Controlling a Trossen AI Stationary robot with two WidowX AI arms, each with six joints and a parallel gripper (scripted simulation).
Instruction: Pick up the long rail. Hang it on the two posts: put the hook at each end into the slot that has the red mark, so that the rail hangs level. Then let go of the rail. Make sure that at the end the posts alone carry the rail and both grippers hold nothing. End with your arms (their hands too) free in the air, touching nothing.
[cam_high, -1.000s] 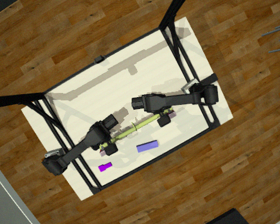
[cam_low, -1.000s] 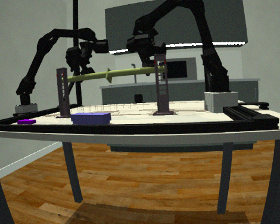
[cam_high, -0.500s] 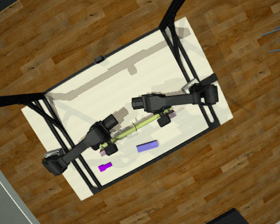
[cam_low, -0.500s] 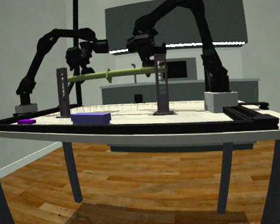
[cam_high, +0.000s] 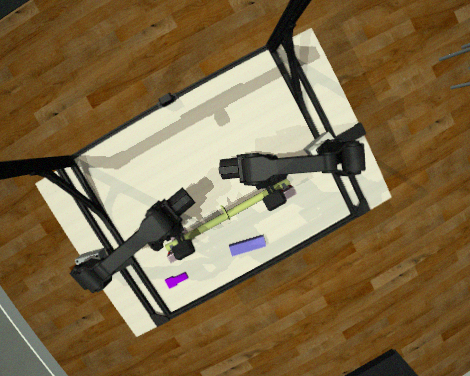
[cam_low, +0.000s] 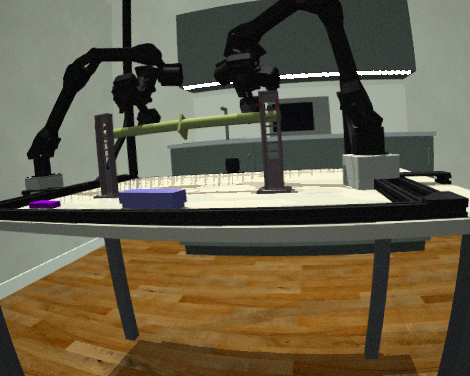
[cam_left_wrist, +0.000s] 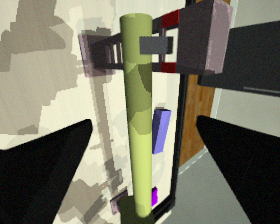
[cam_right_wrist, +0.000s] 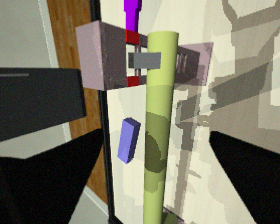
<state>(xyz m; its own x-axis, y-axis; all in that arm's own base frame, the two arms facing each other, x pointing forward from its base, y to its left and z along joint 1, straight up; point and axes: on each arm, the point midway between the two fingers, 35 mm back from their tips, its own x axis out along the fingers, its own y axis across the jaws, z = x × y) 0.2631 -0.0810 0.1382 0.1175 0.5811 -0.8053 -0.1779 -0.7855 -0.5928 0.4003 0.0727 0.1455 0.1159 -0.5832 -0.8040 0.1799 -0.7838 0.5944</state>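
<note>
The long yellow-green rail (cam_high: 235, 209) (cam_low: 200, 121) (cam_left_wrist: 137, 100) (cam_right_wrist: 160, 110) hangs between the two dark posts (cam_low: 105, 155) (cam_low: 273, 150). In the left wrist view its grey hook (cam_left_wrist: 156, 46) sits in the slot between red marks. In the right wrist view the other hook (cam_right_wrist: 145, 60) sits likewise. My left gripper (cam_high: 268, 191) (cam_low: 247, 106) (cam_left_wrist: 144, 122) is open. Its fingers stand wide on both sides of the rail, near one post (cam_left_wrist: 200, 40). My right gripper (cam_high: 176, 237) (cam_low: 146, 116) (cam_right_wrist: 156, 134) is open the same way, near the other post (cam_right_wrist: 100, 55).
A blue block (cam_high: 247, 245) (cam_low: 152, 198) (cam_left_wrist: 161, 131) (cam_right_wrist: 128, 140) lies on the table beside the rail. A small magenta block (cam_high: 176, 280) (cam_low: 44, 203) (cam_right_wrist: 132, 12) lies near the front corner. A black frame (cam_high: 215, 70) edges the table.
</note>
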